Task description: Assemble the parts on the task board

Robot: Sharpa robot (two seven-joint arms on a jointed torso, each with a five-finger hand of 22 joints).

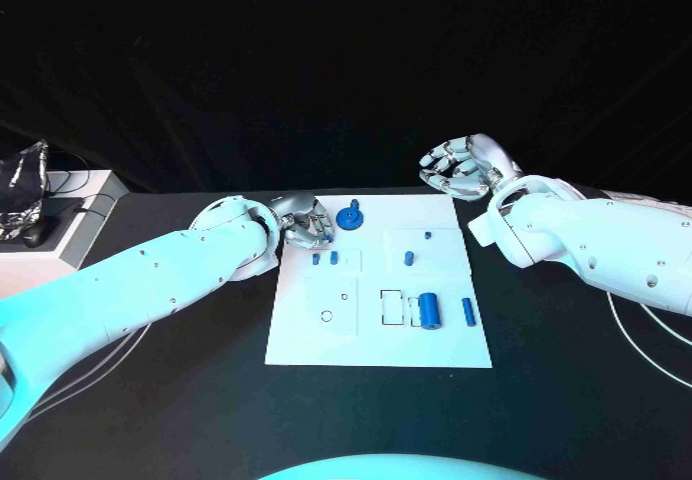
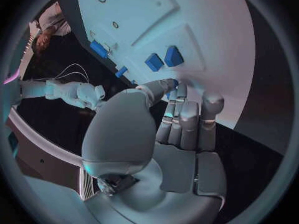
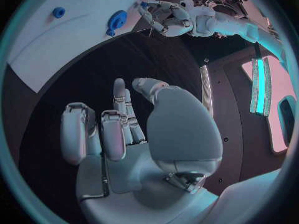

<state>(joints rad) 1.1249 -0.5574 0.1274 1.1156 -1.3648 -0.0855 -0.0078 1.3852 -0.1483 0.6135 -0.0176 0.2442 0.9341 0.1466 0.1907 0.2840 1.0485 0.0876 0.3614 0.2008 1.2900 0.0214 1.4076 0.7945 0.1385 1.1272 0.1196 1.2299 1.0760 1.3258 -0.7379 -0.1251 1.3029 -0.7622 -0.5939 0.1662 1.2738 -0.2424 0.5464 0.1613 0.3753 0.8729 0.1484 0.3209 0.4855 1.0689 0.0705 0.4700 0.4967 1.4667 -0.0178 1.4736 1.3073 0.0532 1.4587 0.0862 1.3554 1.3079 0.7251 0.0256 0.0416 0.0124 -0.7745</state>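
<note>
Left hand (image 1: 303, 222) pinches a small blue piece between its fingertips, beside the blue gear (image 1: 352, 217) on the task board (image 1: 375, 345); right hand (image 1: 462, 167) curls empty beyond it.

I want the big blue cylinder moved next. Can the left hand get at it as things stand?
Not yet: the left hand must first put down the small blue piece it holds, though bare task board lies around the big blue cylinder.
</note>
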